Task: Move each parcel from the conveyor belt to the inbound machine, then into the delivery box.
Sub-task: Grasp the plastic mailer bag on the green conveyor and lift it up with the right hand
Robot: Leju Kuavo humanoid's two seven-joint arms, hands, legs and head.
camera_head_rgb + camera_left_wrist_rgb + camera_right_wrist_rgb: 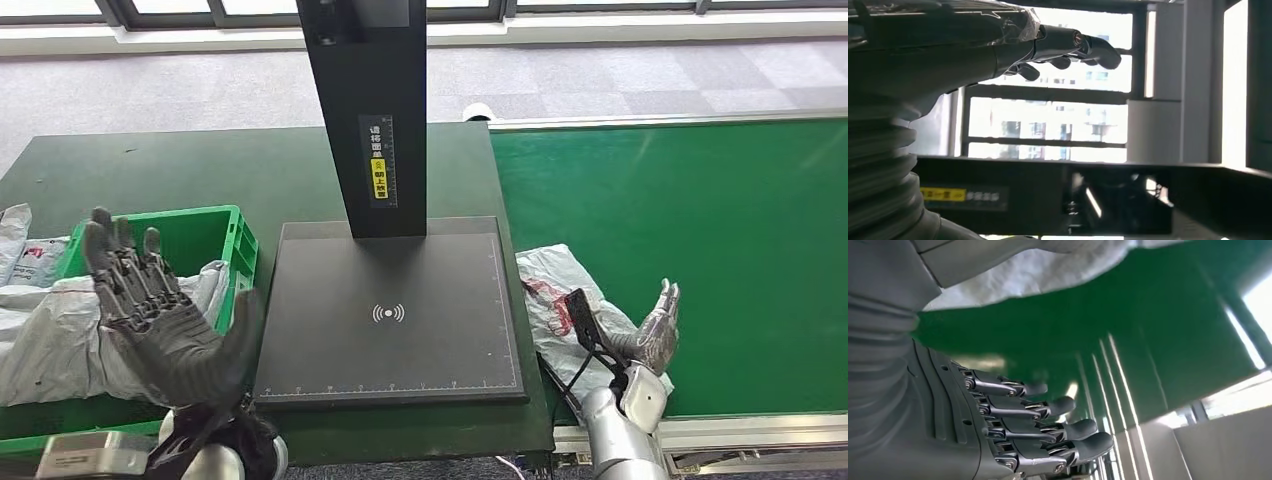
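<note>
Moving beside a white parcel on the conveyor belt, the right hand spreads empty; the left hand likewise.

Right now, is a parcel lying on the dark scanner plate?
No: the dark scanner plate is bare, while the white plastic parcel lies at the green belt's edge.

Head camera looks down from high over the worktop; wrist cameras sit close behind each hand, views turned

silver arms; dark grey hands, ribbed wrist covers, black cable
</note>
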